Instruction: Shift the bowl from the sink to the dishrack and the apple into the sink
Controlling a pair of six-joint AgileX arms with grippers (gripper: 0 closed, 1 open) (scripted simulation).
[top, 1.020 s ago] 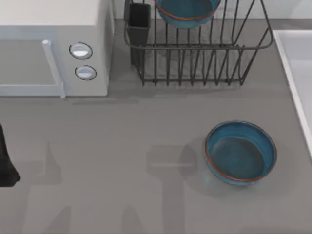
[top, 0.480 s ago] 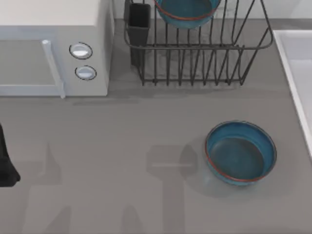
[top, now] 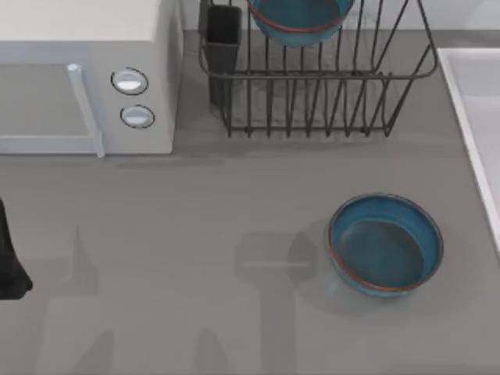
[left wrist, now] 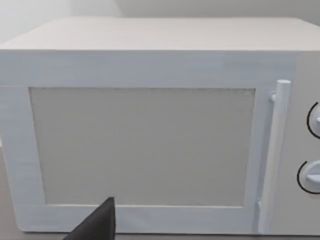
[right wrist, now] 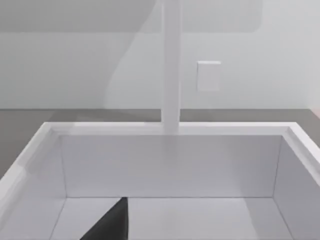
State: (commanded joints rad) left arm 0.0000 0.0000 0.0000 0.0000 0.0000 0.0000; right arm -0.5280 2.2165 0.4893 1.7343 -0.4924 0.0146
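The bowl (top: 301,19), deep blue with a rust-red rim, sits inside the dark wire dishrack (top: 312,75) at the back of the counter, cut off by the picture's top edge. The white sink (top: 462,101) lies along the right edge. In the right wrist view its basin (right wrist: 170,165) is bare, with a dark part of my right gripper (right wrist: 110,225) low over it. The apple is out of view. My left arm (top: 8,262) rests at the far left edge, its gripper (left wrist: 97,227) facing the microwave.
A twin blue bowl (top: 385,244) stands upright on the grey counter, front right, near the sink. The white microwave (top: 78,78) with two knobs fills the back left. A black utensil cup (top: 223,35) hangs on the rack's left end. A white tap (right wrist: 171,65) rises behind the basin.
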